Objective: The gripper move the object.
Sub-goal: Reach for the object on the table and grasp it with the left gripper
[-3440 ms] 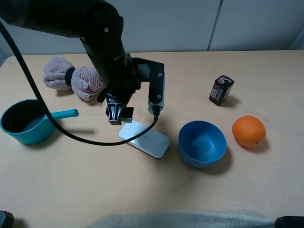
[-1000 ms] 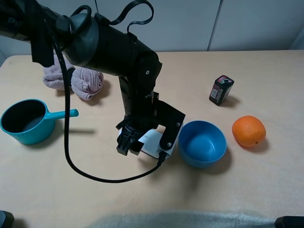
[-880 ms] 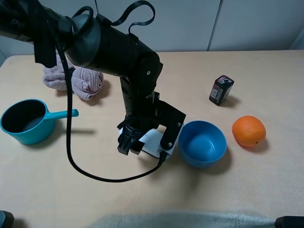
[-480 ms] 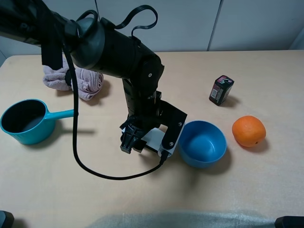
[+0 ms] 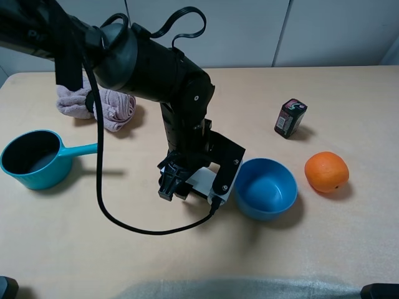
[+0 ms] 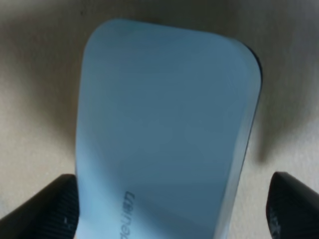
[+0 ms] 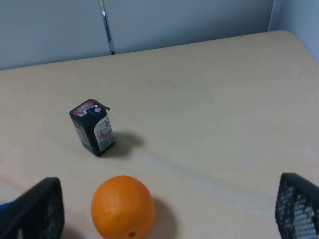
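The object, a flat white oblong case [image 5: 201, 180], lies on the table just left of the blue bowl, mostly hidden under my left arm. In the left wrist view the case [image 6: 164, 124] fills the space between my two black fingertips. My left gripper [image 5: 169, 190] is down over the case's near-left end, also seen in the left wrist view [image 6: 172, 209]. It is open, with one finger [image 6: 50, 209] against the case's side and a gap at the other. My right gripper [image 7: 164, 214] is open and empty, out of the high view.
A blue bowl [image 5: 265, 188] sits right beside the case. An orange [image 5: 326, 171] and a small dark red-labelled box [image 5: 290, 117] are to the right, both also in the right wrist view [image 7: 122, 206] [image 7: 92, 127]. A teal saucepan [image 5: 28, 159] and pink cloth [image 5: 93, 103] are at the left.
Since 3.4 s ago my left arm has swung forward and lowered the gripper over the case. In the last second it has crept slightly right; the case stays on the table.
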`<state>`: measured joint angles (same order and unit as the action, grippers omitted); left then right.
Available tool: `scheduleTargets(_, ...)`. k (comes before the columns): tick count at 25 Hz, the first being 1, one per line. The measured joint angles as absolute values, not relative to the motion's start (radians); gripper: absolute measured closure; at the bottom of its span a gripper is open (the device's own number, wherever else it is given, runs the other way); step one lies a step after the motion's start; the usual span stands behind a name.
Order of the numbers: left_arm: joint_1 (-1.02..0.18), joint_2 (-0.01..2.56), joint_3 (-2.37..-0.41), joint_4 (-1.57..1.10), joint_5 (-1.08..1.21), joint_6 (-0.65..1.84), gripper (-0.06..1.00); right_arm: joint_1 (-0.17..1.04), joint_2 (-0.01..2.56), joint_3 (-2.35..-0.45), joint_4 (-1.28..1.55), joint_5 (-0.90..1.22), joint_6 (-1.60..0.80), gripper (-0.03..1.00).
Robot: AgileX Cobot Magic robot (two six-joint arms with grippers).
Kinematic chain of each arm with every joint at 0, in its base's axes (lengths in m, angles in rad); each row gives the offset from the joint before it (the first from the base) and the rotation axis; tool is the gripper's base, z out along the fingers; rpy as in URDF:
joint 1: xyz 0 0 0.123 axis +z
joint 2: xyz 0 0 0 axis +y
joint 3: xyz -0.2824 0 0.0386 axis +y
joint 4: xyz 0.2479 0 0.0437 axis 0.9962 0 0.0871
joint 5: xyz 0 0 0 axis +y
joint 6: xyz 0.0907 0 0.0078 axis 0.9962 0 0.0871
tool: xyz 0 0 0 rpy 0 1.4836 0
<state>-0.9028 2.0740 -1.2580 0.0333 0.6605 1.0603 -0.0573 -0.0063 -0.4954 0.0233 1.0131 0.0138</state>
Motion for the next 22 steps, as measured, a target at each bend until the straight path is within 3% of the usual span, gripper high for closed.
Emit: scheduleTargets(22, -0.893, 2.09, -1.311, 0.036, 0.702, 1.059, 0.18, -0.057, -0.006, -0.495, 0.023, 1.013, 0.014, 0.3)
